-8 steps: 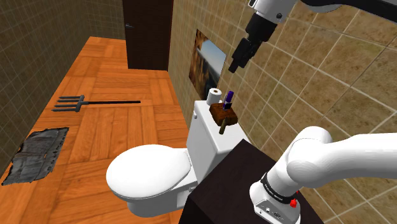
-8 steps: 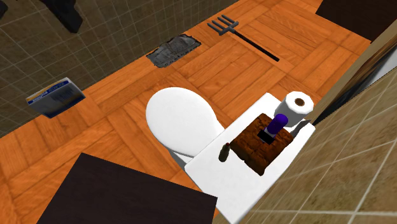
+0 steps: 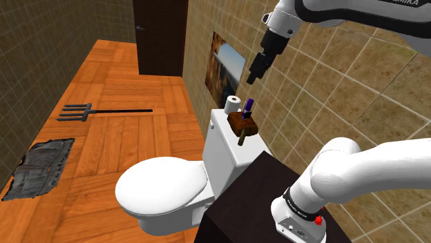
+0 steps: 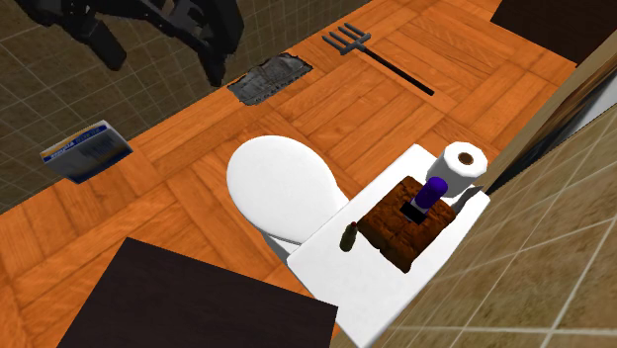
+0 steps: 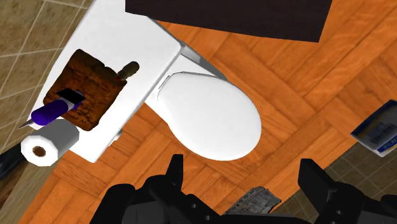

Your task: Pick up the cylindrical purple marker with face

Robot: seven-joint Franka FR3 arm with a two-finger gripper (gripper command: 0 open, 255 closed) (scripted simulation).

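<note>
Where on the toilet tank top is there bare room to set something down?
The tank lid is bare at the end by the dark stand, short of the brown block. The other end is crowded: the block holding the purple marker, with the toilet roll close beside it and a small dark item at its bowl-side edge.

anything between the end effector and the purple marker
Nothing. In the shoulder view, the stretch from the end effector down to the marker is bare air.
</note>
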